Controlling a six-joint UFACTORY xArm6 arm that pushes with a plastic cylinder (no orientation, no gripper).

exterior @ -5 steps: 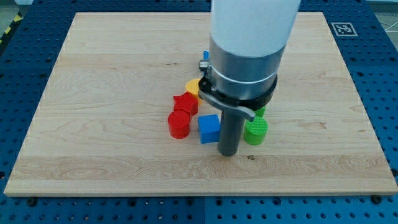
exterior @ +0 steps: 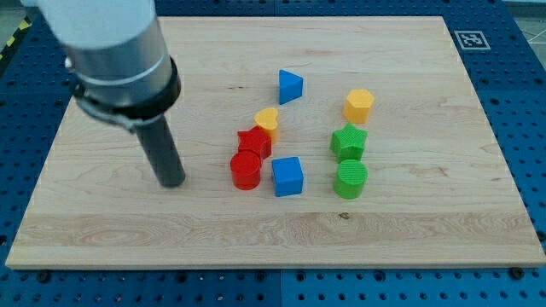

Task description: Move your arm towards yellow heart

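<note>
Camera view | my tip [exterior: 173,182] bare, touching nothing, toward board's left edge | yellow heart [exterior: 267,118] mid-board, abutting red block [exterior: 255,141] | approach open.

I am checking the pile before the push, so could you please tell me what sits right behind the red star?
The yellow heart sits right behind the red star, touching it; the star covers the heart's lower edge. My tip stands apart at the view's left.

No words, brand names or numbers could be read anywhere. The only sign was a small black-and-white square marker [exterior: 467,39], patterned like a fiducial tag, which sat just off the counter's [exterior: 409,230] corner at the view's top right; its pattern was too small to make out.
</note>
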